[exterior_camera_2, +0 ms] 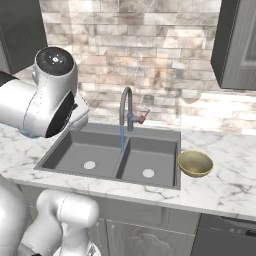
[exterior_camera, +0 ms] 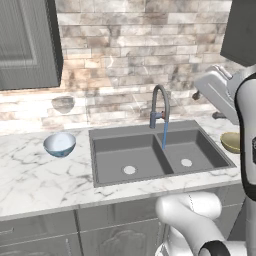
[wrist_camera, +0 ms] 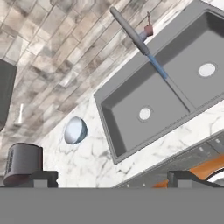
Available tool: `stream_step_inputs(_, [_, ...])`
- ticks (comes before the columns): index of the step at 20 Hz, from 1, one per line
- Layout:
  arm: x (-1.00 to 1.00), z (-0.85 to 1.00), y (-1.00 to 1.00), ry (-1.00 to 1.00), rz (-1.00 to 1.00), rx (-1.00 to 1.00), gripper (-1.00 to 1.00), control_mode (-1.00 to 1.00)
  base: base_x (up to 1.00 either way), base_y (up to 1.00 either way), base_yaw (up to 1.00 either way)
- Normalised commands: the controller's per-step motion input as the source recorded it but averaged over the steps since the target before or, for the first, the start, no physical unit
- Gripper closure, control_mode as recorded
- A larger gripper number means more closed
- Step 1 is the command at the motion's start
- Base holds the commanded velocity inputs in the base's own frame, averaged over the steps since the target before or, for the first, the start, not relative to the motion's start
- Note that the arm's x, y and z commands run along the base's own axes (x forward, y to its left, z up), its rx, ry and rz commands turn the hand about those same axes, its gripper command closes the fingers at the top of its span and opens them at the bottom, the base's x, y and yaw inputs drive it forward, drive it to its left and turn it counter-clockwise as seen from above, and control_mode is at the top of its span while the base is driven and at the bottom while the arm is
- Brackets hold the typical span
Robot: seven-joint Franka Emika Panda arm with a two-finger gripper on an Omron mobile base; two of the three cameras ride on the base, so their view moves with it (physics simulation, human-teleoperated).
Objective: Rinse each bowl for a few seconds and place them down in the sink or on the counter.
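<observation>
Blue bowl (exterior_camera: 59, 144) left of sink (exterior_camera: 200, 131), olive bowl (exterior_camera_2: 195, 163) right, end effector (wrist_camera: 112, 178) wide, empty

Even, bright rendered light, a warm glare patch on the brick backsplash (exterior_camera: 125, 75), soft shadows, slightly coarse edges.

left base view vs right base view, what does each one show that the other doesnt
Left base view: the pale blue bowl on the counter left of the sink, and its faint reflection on the wall above.

Right base view: the inside of the olive-tan bowl, upright on the counter right of the sink, and the faucet's red handle. The left base view catches just that bowl's edge.

Both: the double-basin sink, the faucet running a blue stream of water, the marble counter and the brick wall.
</observation>
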Motion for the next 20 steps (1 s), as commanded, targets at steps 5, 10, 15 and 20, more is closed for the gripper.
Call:
stream_step_inputs(5, [-0.03, -0.01, 0.62, 0.01, 0.0, -0.04, -1.0, -1.0, 0.0, 0.0, 0.0])
stream_step_inputs(10, [-0.01, -0.03, 0.6, 0.03, -0.01, -0.02, -1.0, -1.0, 0.0, 0.0, 0.0])
stream_step_inputs(15, [0.0, -0.05, 0.57, 0.03, -0.02, 0.0, -1.0, -1.0, 0.0, 0.0, 0.0])
stream_step_inputs(20, [-0.01, -0.01, 0.36, 0.01, -0.06, 0.06, -1.0, -1.0, 0.0, 0.0, 0.0])
